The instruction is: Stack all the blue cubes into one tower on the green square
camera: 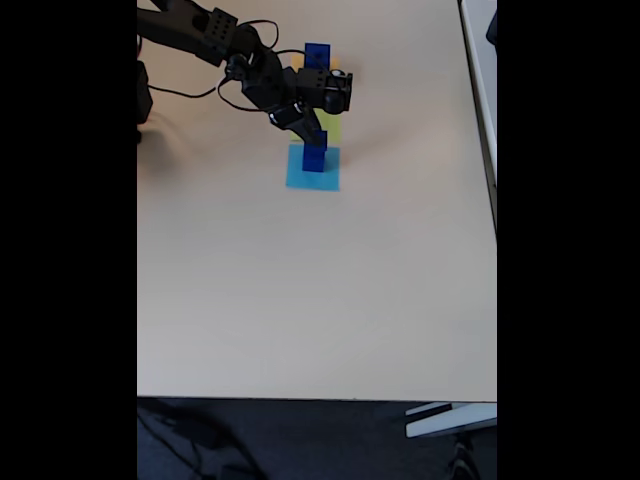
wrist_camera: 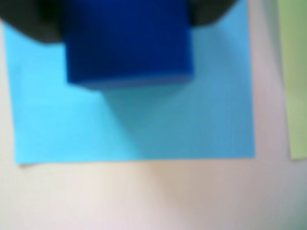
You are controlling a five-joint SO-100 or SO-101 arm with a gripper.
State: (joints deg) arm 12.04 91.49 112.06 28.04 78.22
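Observation:
A dark blue cube fills the top of the wrist view, with a dark finger against its left side and another against its right. My gripper is shut on this cube over the light-blue paper square. In the fixed view the same cube is at the gripper, above the light-blue square. The green square lies just to the right in the wrist view; in the fixed view the arm covers most of the green square. A second blue cube stands farther back.
The arm reaches in from the top left of the fixed view, trailing cables. A sliver of orange paper shows beside the far cube. The beige table stretches wide toward its front edge; a white edge runs along the right.

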